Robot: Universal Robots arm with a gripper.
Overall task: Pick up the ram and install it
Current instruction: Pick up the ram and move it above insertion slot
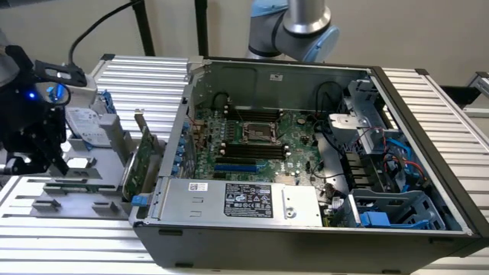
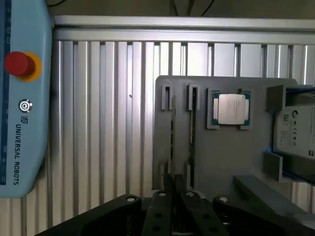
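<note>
The ram [image 2: 173, 140] is a thin stick held in my gripper, lifted out of its slot in the grey parts holder [image 2: 221, 157], with a second stick [image 2: 192, 135] in the slot beside it. In the exterior view it appears as a thin greyish strip [image 1: 74, 185] above the holder at the exterior view's left. My black gripper [image 2: 174, 183] hovers above the holder near the sticks' ends, shut with the ram between its fingers. In the exterior view the gripper [image 1: 31, 157] hangs left of the open computer case [image 1: 428, 109], whose black memory slots [image 1: 252, 150] lie on the motherboard.
The holder also carries a CPU chip [image 2: 231, 109], a hard drive [image 2: 295, 135] and a large green expansion card [image 1: 141, 163] standing upright. A light blue teach pendant [image 2: 19, 98] with a red stop button lies on the ribbed aluminium table [image 2: 108, 123].
</note>
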